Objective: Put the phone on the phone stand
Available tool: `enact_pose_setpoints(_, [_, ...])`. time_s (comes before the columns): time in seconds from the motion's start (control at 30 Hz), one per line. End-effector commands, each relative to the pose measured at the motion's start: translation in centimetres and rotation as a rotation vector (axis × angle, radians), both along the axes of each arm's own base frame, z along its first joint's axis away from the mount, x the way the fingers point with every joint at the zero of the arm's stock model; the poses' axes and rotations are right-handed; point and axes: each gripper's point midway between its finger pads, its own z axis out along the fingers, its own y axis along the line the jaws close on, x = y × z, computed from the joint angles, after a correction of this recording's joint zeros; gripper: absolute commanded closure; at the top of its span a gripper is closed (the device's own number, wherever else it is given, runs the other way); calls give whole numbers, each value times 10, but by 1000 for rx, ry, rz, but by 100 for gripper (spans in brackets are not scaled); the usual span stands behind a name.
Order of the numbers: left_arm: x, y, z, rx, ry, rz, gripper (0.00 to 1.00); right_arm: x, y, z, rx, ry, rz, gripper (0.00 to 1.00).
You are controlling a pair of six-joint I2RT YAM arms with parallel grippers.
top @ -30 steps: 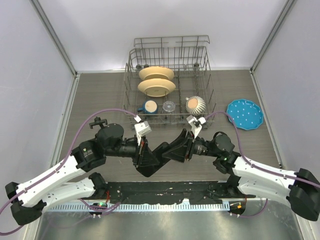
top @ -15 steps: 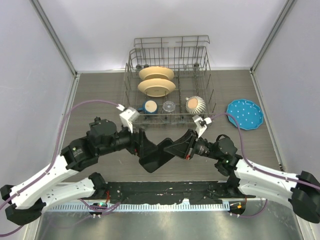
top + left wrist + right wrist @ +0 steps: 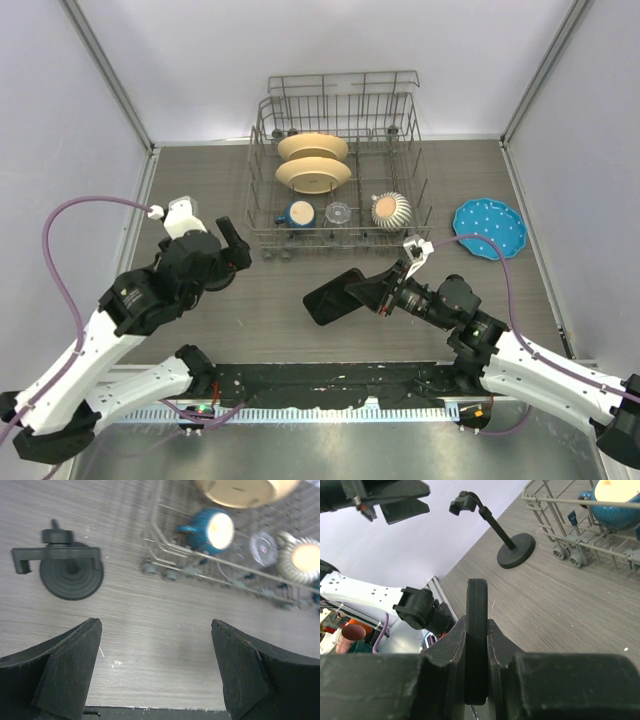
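The black phone hangs above the table's middle, and my right gripper is shut on its right end. In the right wrist view the phone stands edge-on, clamped between the two jaws of that gripper. The phone stand stands on the table to the left, with its disc base and clamp head showing; the right wrist view shows the phone stand ahead of the phone. My left gripper is open and empty, just right of the stand. In the top view my left gripper hides the stand.
A wire dish rack holding plates, a blue mug and a ribbed cup stands at the back centre, its wheeled front edge close to the stand. A blue dotted plate lies at the right.
My left gripper opened, let go of the phone and drew back to the left. My right gripper closed on the phone and now holds it alone, shifted slightly right.
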Motion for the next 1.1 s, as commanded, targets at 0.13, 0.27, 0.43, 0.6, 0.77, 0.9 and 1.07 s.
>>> enact_pose_setpoints(0.13, [33, 17, -25, -363, 53, 271, 4, 0, -3, 52, 119, -101, -13, 99])
enact_pose_setpoints(0.27, [33, 39, -39, -556, -30, 438, 1, -2, -3, 55, 122, -113, -2, 99])
enact_pose_setpoints(0.43, [25, 64, -46, -786, -149, 617, 0, -4, -5, 57, 130, -120, 1, 99])
enact_pose_setpoints(0.6, [32, 85, -52, -902, -319, 706, 0, -5, -6, 59, 130, -131, -1, 99])
enact_pose_setpoints(0.77, [41, 94, -64, -1007, -421, 761, 1, -7, -7, 58, 133, -133, 6, 99])
enact_pose_setpoints(0.9, [50, 97, -68, -1042, -474, 784, 2, -7, -9, 58, 130, -137, -3, 99])
enact_pose_setpoints(1.07, [62, 95, -55, -1060, -541, 757, 4, -8, -10, 59, 131, -138, 0, 99])
